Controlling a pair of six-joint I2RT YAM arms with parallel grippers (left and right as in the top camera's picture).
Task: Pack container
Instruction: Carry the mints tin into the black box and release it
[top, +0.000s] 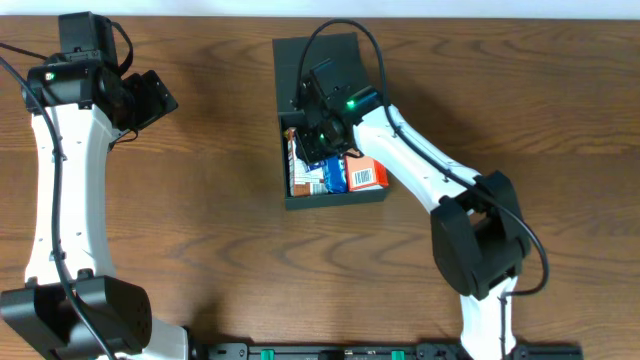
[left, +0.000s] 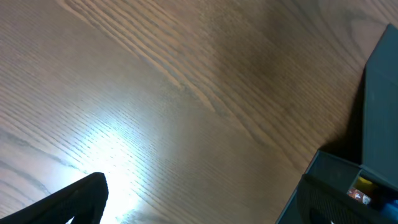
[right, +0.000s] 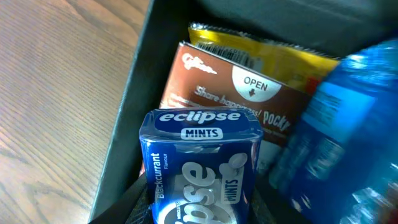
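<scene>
R gripper (top: 322, 128) is down inside the container (top: 335, 198), clamped on the eclipse mints box (right: 199, 165). Container sits mid-table, a touch toward 12 o'clock, lid (top: 318, 58) flapped back. Mints ride near the container's 9 o'clock wall, right by the Pocky box (right: 230, 99), w/ a blue packet (right: 339, 143) crowding in from 3 o'clock. Best play, I'd say: lower straight, keep the mints flat, let go only once seated (no dropping from height). L gripper (top: 150, 100) is out at 10 o'clock, jaws wide, nothing in them.
</scene>
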